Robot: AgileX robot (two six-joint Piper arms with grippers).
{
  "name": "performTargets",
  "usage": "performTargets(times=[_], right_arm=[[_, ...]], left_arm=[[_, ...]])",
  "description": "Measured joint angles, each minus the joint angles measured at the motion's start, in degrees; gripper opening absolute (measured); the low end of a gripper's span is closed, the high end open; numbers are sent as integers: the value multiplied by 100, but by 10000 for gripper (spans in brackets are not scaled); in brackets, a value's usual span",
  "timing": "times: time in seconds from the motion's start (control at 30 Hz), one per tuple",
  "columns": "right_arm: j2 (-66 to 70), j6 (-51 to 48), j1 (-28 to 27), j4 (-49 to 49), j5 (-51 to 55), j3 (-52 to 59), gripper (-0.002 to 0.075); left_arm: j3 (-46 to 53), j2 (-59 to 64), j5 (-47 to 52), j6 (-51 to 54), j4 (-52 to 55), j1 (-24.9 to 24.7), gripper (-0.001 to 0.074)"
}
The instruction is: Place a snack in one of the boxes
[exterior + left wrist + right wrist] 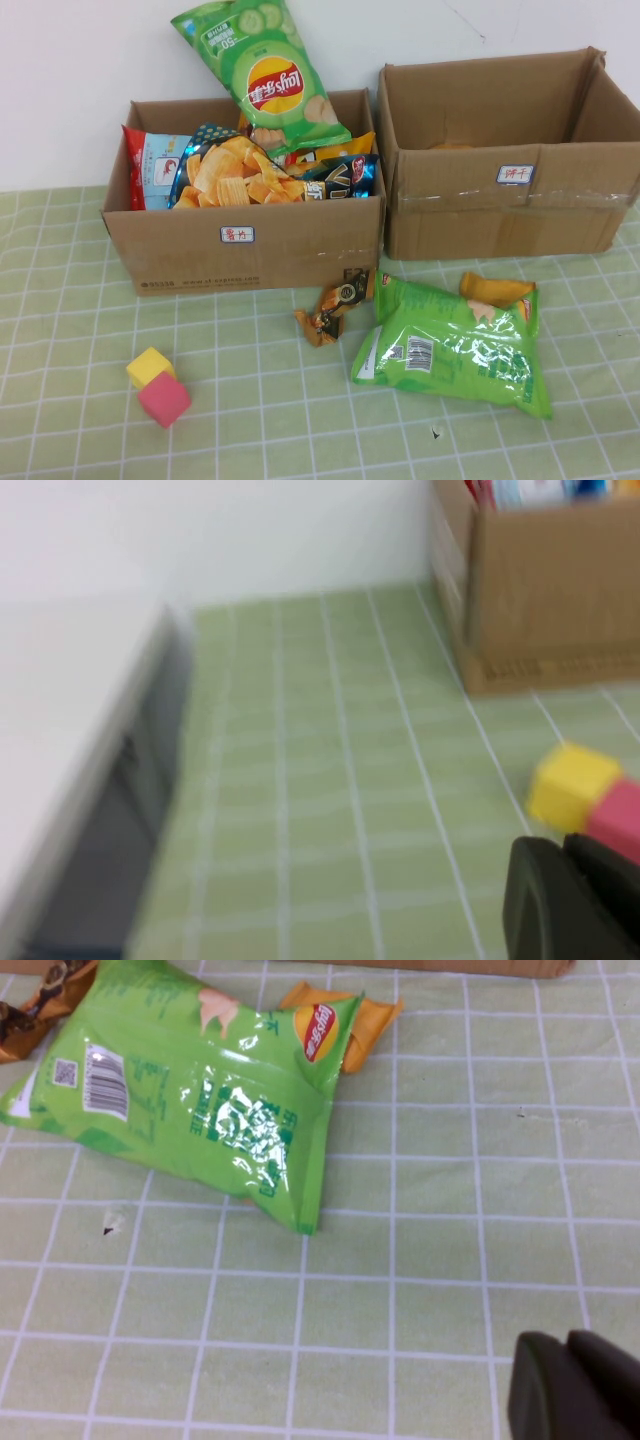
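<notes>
High view: green chip bag (455, 343) looks light, crinkly, crushable, so pinch a seam edge; left gripper (570, 900) and right gripper (575, 1385) both parked, can't tell their state.

Two cardboard boxes stand on the green checked cloth: a left box (250, 255) stuffed with snacks and a right box (500, 200) beside it. In the left one I count four bags for sure: one green chip bag (265, 75) sticking up, a red-and-white one (150, 170), a blue one (225, 170) and a dark one (340, 180). On the cloth lie one green bag (455, 345), one orange packet (495, 288) half under it, and one small brown wrapper (335, 305). Two blocks sit together: one yellow block (150, 366), one pink block (164, 399).
</notes>
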Motion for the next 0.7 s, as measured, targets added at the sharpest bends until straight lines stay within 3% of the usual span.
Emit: performTargets(times=[0.13,0.4,0.7], right_arm=[[0,0,0,0,0,0,11],[0,0,0,0,0,0,11],[0,97,0,0,0,0,11]], left_arm=[[359,0,-113,488,-696,67,-1],[359,0,-78,1112,-873,76,-1],[359,0,-67,909,-1388,76,-1]])
